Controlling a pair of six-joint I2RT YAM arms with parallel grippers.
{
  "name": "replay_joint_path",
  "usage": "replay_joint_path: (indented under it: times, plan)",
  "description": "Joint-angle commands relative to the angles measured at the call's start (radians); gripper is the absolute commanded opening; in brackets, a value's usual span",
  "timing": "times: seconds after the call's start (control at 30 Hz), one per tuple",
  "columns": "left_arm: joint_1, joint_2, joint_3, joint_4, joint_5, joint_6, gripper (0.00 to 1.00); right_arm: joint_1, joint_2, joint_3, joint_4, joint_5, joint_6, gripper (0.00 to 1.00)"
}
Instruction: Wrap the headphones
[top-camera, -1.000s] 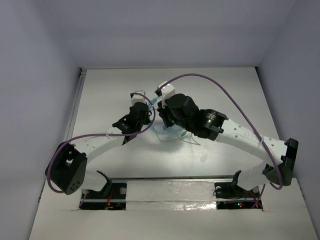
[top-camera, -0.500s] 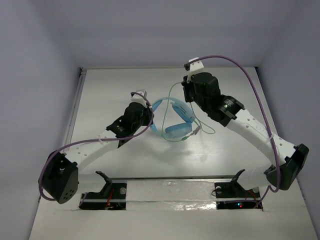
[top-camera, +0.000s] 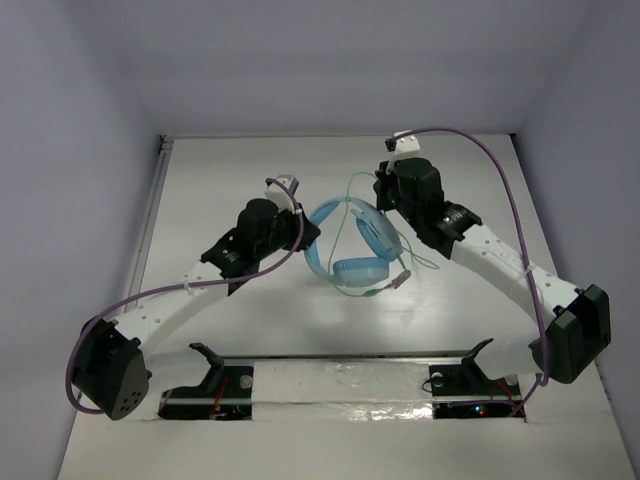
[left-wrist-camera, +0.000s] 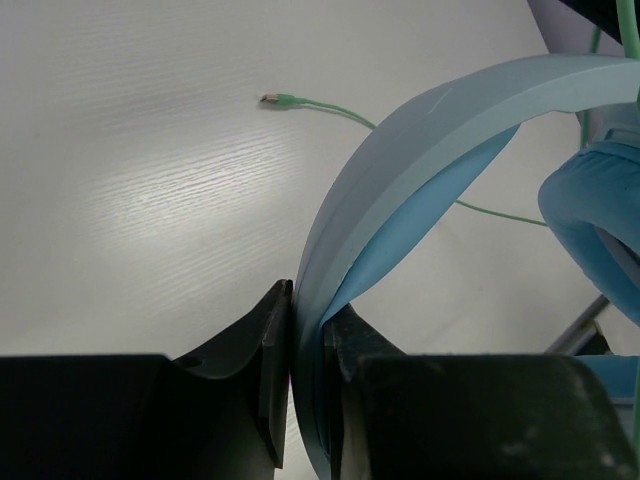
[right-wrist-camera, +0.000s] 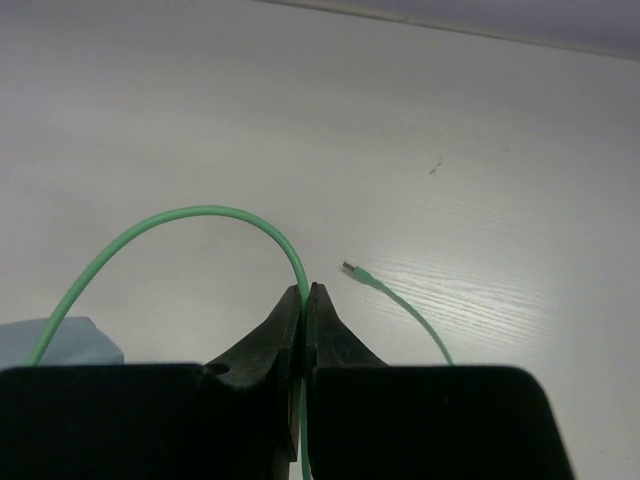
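Observation:
The light blue headphones (top-camera: 352, 240) hang in the air over mid-table between both arms, headband arched up, both earcups clear of the table. My left gripper (top-camera: 303, 222) is shut on the headband (left-wrist-camera: 430, 140), which passes between its fingers (left-wrist-camera: 270, 350). My right gripper (top-camera: 378, 186) is shut on the thin pale-green cable (right-wrist-camera: 190, 215), which loops up and left from the fingertips (right-wrist-camera: 305, 295). The cable's plug end (right-wrist-camera: 352, 270) lies loose on the table just right of the tips. More cable (top-camera: 400, 262) trails around the earcups.
Purple robot cables (top-camera: 480, 160) arch over the right arm and along the left arm (top-camera: 180, 290). White walls enclose the table on three sides. The arm bases and a metal rail (top-camera: 340, 360) run along the near edge.
The right gripper has pulled away from the headphones to the back right, drawing the cable out. The left arm shifted slightly, and the headphones now hang in plain view.

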Motion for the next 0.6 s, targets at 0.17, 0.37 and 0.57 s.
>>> replay_joint_path:
  times: [0.17, 0.37, 0.57]
  plan:
    - [0.065, -0.079, 0.055, 0.133, 0.189, -0.103, 0.00, -0.010, -0.100, -0.038, 0.166, -0.029, 0.063, 0.00]
    - [0.168, -0.105, 0.047, 0.161, 0.346, -0.139, 0.00, -0.010, -0.159, -0.157, 0.241, 0.003, 0.108, 0.00]
    - [0.203, -0.124, 0.055, 0.164, 0.392, -0.146, 0.00, -0.010, -0.173, -0.217, 0.290, -0.051, 0.152, 0.00]
